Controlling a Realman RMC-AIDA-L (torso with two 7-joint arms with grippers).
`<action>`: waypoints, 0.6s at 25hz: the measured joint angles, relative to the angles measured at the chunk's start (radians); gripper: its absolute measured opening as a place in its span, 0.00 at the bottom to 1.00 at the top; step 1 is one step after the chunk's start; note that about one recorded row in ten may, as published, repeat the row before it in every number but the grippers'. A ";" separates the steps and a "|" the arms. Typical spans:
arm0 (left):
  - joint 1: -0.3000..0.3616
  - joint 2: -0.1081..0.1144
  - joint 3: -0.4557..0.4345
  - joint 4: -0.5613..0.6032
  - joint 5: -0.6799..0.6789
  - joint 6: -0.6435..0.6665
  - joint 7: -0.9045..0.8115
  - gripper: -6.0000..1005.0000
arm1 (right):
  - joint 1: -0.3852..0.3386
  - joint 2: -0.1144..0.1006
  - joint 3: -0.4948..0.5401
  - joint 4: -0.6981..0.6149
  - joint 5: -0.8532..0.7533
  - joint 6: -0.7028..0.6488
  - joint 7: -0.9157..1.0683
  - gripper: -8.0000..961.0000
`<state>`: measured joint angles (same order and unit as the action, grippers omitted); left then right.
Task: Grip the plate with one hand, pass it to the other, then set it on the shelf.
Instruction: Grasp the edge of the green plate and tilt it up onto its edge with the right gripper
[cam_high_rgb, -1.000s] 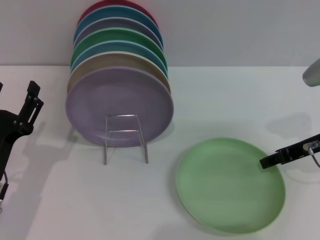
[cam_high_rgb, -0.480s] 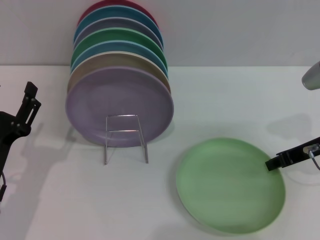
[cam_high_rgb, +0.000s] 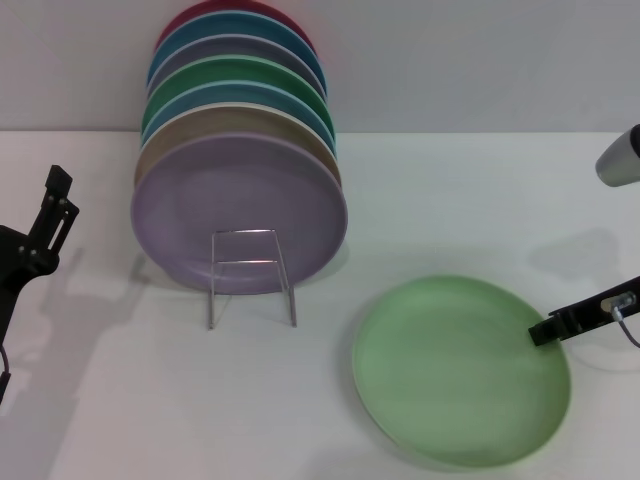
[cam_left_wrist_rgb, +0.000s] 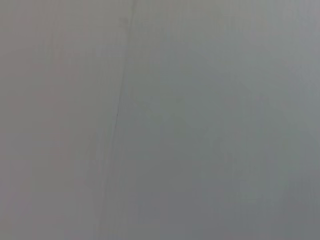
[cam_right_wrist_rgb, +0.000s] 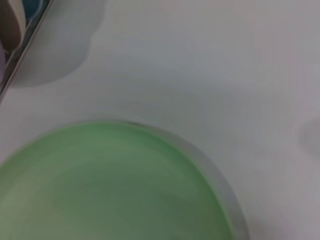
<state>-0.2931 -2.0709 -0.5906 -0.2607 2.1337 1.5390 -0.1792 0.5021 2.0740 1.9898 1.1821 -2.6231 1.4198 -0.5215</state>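
I count one plate (cam_high_rgb: 460, 370) flat on the table (cam_high_rgb: 450, 200), seven plates racked on one shelf (cam_high_rgb: 250, 275), right gripper (cam_high_rgb: 545, 331) at its rim, grip unclear, left gripper (cam_high_rgb: 55, 205) parked, fingers apart.

Stacked plates (cam_high_rgb: 240, 160): standing on edge, leaning back in a row at about 11 o'clock on the table.
Lavender plate (cam_high_rgb: 240, 212): front of the row, face toward the camera.
Behind it: tan plate (cam_high_rgb: 200, 127), then blue, dark green plate (cam_high_rgb: 235, 72), a greyish-purple one, another blue, and a red plate (cam_high_rgb: 215, 10) at the very back.
Table (cam_high_rgb: 130, 400): white, matte, carrying soft shadows.
Wall (cam_high_rgb: 470, 60): plain grey, running across at 12 o'clock.
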 joint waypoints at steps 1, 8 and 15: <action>0.000 0.000 0.000 0.000 0.000 0.000 0.000 0.78 | 0.000 0.000 -0.005 0.000 0.000 -0.002 0.000 0.22; 0.003 0.000 0.000 0.003 0.000 0.001 0.001 0.78 | 0.002 0.000 -0.016 0.000 0.000 -0.004 -0.010 0.18; 0.005 0.000 0.000 0.003 0.000 0.001 0.003 0.78 | -0.004 0.001 -0.017 0.023 0.004 -0.012 -0.036 0.08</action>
<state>-0.2886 -2.0709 -0.5906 -0.2576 2.1337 1.5405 -0.1765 0.4980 2.0745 1.9726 1.2050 -2.6186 1.4074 -0.5573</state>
